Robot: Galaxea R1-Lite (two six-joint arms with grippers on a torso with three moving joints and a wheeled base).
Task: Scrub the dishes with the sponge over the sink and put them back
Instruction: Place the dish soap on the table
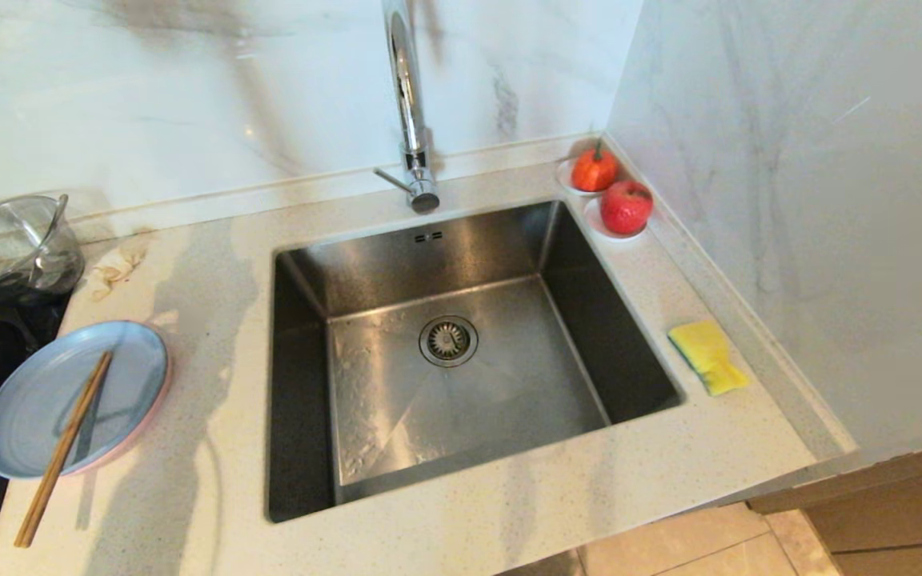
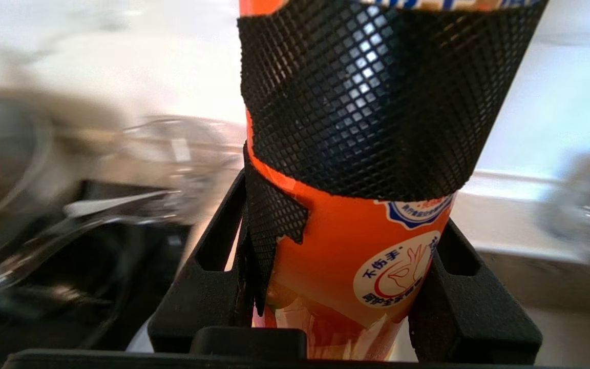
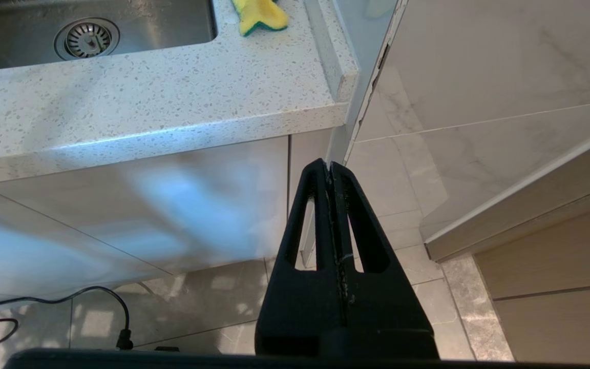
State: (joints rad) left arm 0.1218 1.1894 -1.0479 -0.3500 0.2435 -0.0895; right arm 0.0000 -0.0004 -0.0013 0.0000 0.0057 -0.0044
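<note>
Yellow and lying flat, the sponge (image 1: 707, 356) is resting at the right of the head view on the speckled counter (image 1: 509, 512), just beside the sink (image 1: 461, 352); its long axis is running from upper left to lower right, its far end pointing toward the wall corner. At the left, the light blue plate (image 1: 69, 396) is sitting stacked on the pink plate (image 1: 158, 400), with wooden chopsticks (image 1: 65, 448) slanting across it. In the left wrist view, the left gripper (image 2: 346, 287) is pinching an orange bottle (image 2: 356, 266) wrapped in black mesh, which is standing between its fingers. In the right wrist view, the right gripper (image 3: 332, 169) is hanging higher than the counter top, fingers pressed together, pointing toward the cabinet.
</note>
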